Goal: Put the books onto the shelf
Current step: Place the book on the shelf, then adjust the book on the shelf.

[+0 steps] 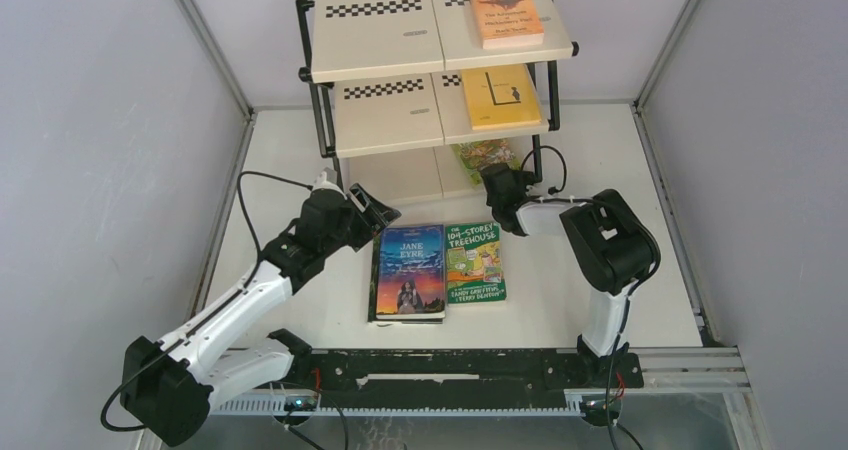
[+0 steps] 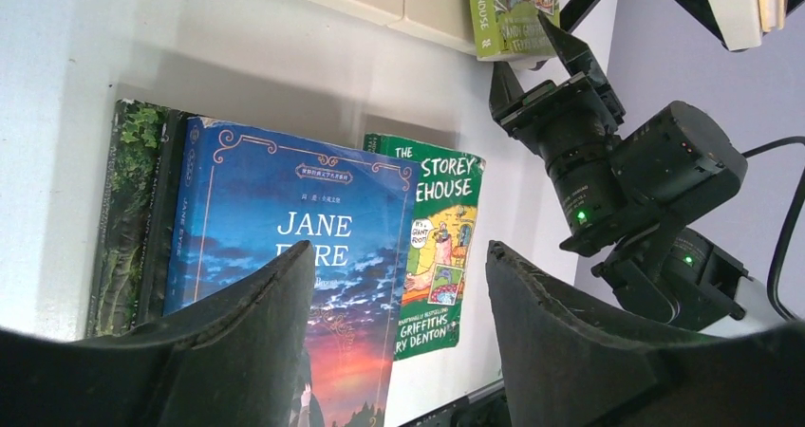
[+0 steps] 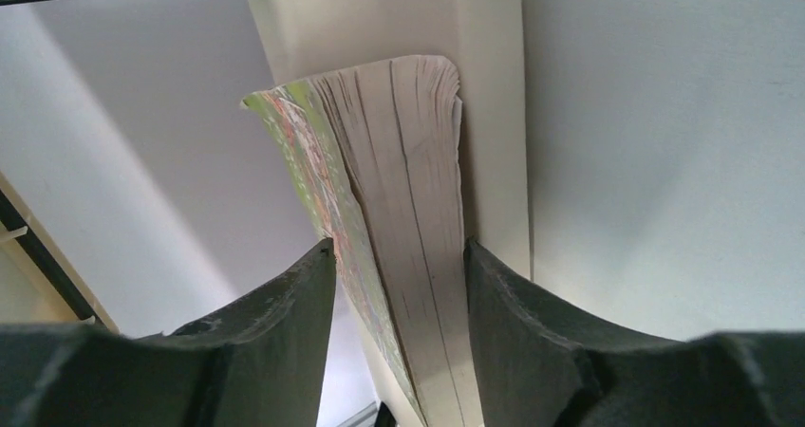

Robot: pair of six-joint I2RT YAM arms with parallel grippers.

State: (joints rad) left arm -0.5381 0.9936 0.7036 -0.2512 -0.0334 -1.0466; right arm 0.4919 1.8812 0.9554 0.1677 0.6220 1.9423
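Note:
The shelf (image 1: 375, 40) stands at the back. An orange book (image 1: 506, 12) lies on its top board and a yellow book (image 1: 500, 97) on the middle one. A green cartoon book (image 1: 482, 156) rests on the bottom board (image 3: 489, 66). My right gripper (image 1: 497, 185) is open around this book's (image 3: 408, 161) near edge, with a gap at one finger. The blue Jane Eyre (image 1: 410, 270) lies on a dark book (image 2: 133, 209) on the table, beside the green Treehouse book (image 1: 475, 262). My left gripper (image 1: 375, 210) hovers open above Jane Eyre (image 2: 285, 228), holding nothing.
White walls close in the table on the left, right and back. The shelf's black frame posts (image 1: 325, 125) stand just behind my left gripper. A black rail (image 1: 450, 365) runs along the table's near edge. The right arm's cable (image 1: 545, 160) loops by the shelf's right post.

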